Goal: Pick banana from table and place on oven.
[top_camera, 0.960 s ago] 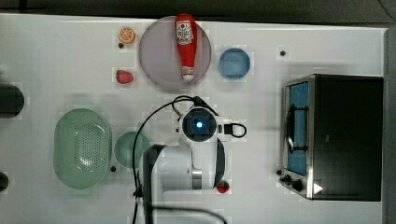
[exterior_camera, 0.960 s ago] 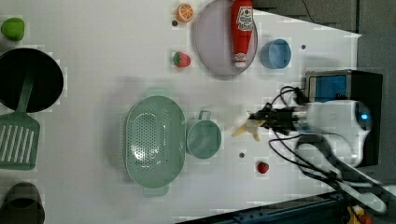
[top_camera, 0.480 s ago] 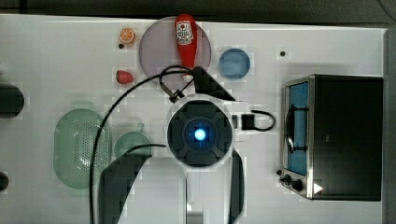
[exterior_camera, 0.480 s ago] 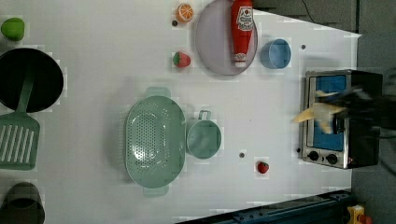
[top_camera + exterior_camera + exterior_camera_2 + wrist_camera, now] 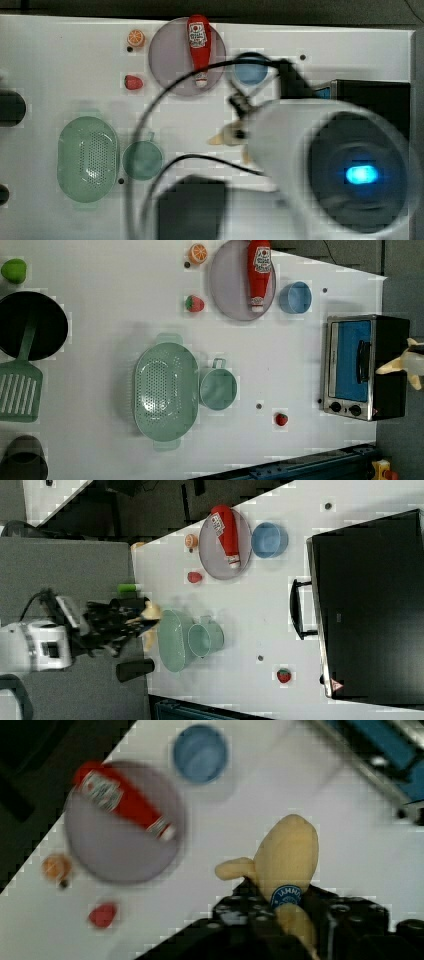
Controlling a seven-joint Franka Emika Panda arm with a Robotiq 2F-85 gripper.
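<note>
Clearly the gripper (image 5: 292,917) is closed on the banana (image 5: 289,857), clamped near its lower end, where a blue sticker sits, with the body and one peel strip jutting free. In the left view the banana (image 5: 406,365) hangs clear of the desk (image 5: 115,315), at about three o'clock from the oven (image 5: 367,367). It looks light and soft, a matte plush toy, but it may slip; gripping the thick core rather than a thin splayed strip seems safest.
</note>
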